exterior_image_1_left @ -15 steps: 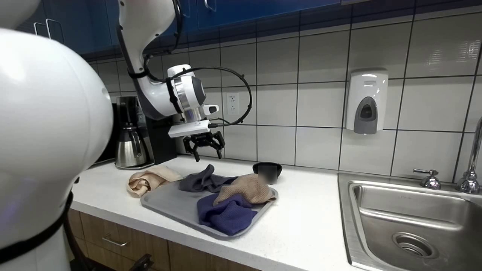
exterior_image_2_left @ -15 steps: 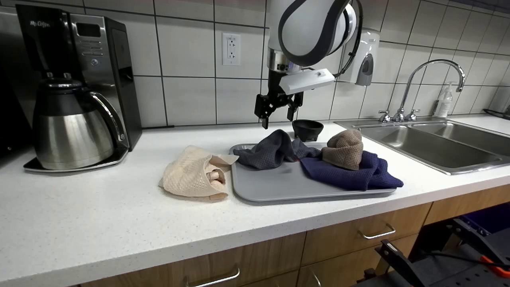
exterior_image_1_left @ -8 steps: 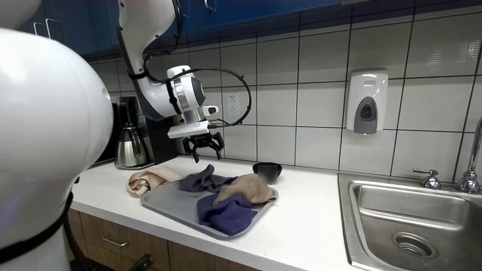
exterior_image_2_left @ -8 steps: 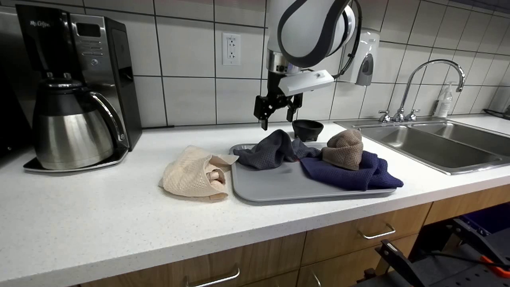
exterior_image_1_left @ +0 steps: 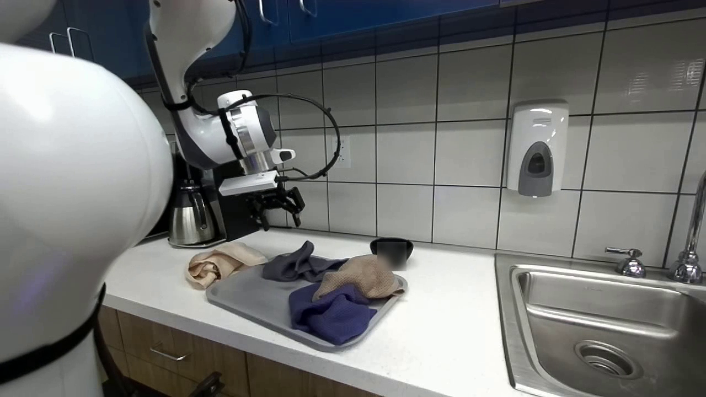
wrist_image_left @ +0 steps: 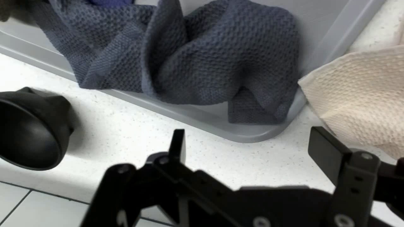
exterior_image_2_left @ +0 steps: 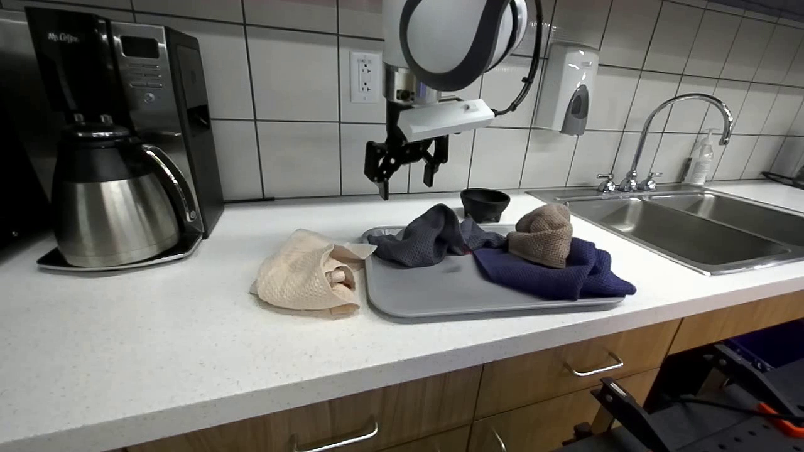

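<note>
dark gray cloth (wrist_image_left: pixel 208 72) is bunched up on the gray tray (exterior_image_2_left: pixel 433 292). gripper (exterior_image_2_left: pixel 406 189) hangs higher nearby, jaws spread wide, nothing in em. beige cloth (exterior_image_2_left: pixel 301 276) just laps onto the tray, black bowl (exterior_image_2_left: pixel 485 206) between tray and tiled wall (exterior_image_2_left: pixel 295 157).

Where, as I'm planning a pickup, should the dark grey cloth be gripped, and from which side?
Probably by the raised fold of the dark grey cloth, from above, the open hand straddling it: in both exterior views that fold stands up, while other parts lie lower on the tray.
</note>
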You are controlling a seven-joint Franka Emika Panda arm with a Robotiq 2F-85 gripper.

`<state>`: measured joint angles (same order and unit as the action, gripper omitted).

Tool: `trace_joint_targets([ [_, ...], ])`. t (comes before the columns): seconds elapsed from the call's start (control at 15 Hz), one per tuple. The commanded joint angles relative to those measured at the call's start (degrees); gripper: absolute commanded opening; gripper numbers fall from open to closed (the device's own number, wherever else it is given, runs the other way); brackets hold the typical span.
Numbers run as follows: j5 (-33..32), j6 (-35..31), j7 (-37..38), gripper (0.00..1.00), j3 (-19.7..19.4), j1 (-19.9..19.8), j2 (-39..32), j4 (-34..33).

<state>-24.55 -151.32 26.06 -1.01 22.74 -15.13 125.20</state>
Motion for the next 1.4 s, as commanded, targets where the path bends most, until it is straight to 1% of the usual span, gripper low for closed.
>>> trace_joint_targets([
  [0.0, -2.3, 4.9, 4.0, 1.00, 1.9, 1.4, -0.2, -3.1],
  [0.13, -2.5, 6.0, 4.3, 1.00, 2.8, 2.0, -0.9, -4.2],
  [0.27, -1.2, 7.2, 3.3, 1.00, 4.1, 2.0, -1.9, -5.3],
  [0.53, -0.3, 8.3, 2.7, 1.00, 6.0, 2.7, -5.3, -7.9],
  [0.93, -0.1, 8.5, 3.0, 1.00, 5.9, 5.9, -11.1, -12.9],
  [1.13, 0.4, 8.1, 2.2, 1.00, 6.1, 7.2, -12.0, -14.0],
  [1.33, 2.7, 7.5, -0.8, 1.00, 8.0, 7.0, -11.4, -13.9],
])
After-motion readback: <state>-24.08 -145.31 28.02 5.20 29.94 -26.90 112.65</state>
